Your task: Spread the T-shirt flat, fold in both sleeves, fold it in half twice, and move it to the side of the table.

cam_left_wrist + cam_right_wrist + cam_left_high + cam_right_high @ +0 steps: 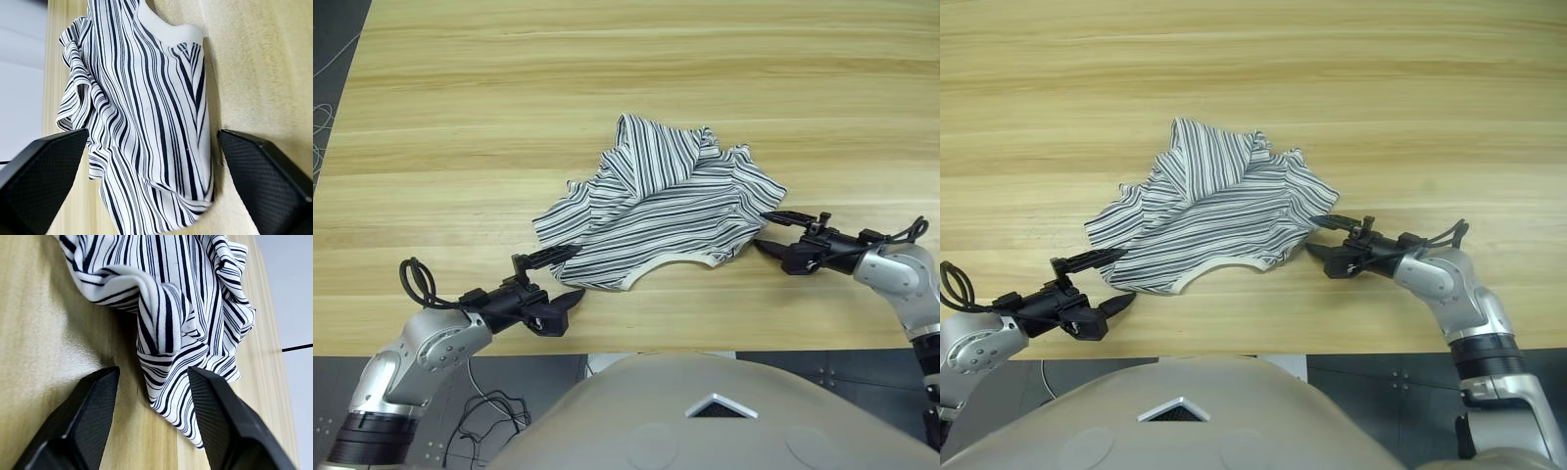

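One crumpled T-shirt lies mid-frame on one bench. Two units flank it: left end effector and right end effector, fingers apart.

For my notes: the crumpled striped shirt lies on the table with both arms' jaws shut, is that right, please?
Not quite: both arms' jaws are open, as each wrist view shows. The crumpled striped shirt does lie on the table.
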You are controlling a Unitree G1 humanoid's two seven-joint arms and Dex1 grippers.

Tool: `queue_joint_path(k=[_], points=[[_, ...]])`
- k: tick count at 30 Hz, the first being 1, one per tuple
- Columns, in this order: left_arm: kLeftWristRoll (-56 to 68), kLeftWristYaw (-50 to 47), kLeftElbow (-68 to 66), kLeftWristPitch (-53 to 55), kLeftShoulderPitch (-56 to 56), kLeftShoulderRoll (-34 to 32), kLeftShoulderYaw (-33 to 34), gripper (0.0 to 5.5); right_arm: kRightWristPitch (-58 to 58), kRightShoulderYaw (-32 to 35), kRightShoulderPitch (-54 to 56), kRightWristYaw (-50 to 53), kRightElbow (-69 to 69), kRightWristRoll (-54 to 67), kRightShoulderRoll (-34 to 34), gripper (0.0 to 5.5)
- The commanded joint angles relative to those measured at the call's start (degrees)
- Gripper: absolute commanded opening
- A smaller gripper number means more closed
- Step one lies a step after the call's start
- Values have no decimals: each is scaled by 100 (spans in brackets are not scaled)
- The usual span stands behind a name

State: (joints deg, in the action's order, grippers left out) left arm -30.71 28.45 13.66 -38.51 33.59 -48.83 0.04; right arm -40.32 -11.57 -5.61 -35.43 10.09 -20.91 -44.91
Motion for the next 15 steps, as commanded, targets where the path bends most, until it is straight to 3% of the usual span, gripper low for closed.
queue_joint_path(k=[1,15], points=[[-605,197,-351,329,36,-127,-308,493,70,-234,132,152,84,-297,175,258],[-1260,-117,-756,492,-303,-496,-550,493,179,-722,499,600,421,-744,331,258]])
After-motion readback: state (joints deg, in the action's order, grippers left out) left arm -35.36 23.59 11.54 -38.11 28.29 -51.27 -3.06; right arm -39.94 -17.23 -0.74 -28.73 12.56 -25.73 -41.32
